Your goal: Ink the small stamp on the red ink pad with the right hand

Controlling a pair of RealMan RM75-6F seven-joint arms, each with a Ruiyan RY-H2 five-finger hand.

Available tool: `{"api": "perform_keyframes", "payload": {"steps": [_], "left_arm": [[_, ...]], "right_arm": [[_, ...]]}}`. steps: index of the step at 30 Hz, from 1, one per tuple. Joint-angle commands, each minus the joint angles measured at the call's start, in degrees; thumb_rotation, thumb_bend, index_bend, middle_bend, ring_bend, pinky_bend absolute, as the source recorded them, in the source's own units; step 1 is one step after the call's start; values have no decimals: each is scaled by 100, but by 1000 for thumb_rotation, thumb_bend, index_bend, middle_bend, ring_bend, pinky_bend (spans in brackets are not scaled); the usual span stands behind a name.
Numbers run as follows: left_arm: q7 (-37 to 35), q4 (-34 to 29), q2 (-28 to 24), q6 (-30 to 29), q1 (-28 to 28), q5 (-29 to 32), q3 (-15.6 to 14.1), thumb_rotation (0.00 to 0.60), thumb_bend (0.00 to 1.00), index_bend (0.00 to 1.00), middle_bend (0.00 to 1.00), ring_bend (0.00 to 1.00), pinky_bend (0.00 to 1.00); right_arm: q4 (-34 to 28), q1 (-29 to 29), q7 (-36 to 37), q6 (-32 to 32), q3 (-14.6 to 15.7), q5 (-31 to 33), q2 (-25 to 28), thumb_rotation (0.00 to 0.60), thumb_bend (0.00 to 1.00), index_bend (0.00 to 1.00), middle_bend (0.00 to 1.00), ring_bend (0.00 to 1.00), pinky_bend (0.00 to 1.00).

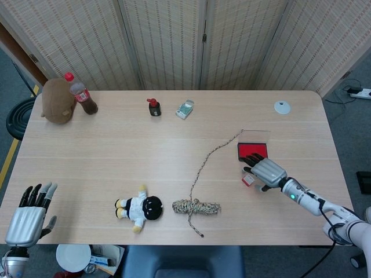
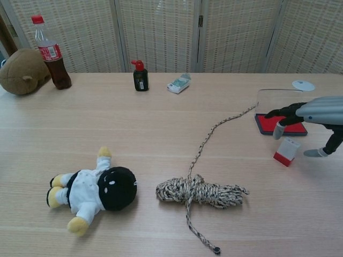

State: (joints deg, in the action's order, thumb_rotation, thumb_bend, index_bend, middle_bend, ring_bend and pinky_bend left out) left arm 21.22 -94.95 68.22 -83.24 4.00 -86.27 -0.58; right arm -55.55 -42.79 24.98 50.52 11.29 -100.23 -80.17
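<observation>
The right hand hovers palm-down over the small stamp, fingers spread, holding nothing.

You've got a fair bit of clutter on that wooden table. Far left corner: a brown plush with a cola bottle touching its right side. Along the back edge there's a small black bottle with a red pump top and, just beside it, a small green-and-white packet. A white disc lies at the far right. Near your front edge, a black-headed doll lies on its back, next to a coiled rope whose loose end trails away toward the back right.
</observation>
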Motion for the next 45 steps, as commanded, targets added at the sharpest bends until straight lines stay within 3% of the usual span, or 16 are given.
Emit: {"api": "perform_keyframes", "payload": {"steps": [1,12,26,45], "left_arm": [[-8,4,-1,16,8,22,8,600,336,0,0,0,58],[-15,6,-3,69,39,65,10,600,337,0,0,0,58],[-22,13,-1,82,58,56,-8,600,337,0,0,0,58],[20,10,29,108,83,45,-27,600,336,0,0,0,58]], "right_arm": [[24,-1,-20,0,-6,16,-29,600,319,282,0,0,0],[213,4,-66,10,3,39,-209,600,361,321,0,0,0],[222,89,-281,160,-76,148,-228,600,421,511,22,0,0],[-830,165,-1084,342,-361,470,688,600,436,524,36,13,0]]}}
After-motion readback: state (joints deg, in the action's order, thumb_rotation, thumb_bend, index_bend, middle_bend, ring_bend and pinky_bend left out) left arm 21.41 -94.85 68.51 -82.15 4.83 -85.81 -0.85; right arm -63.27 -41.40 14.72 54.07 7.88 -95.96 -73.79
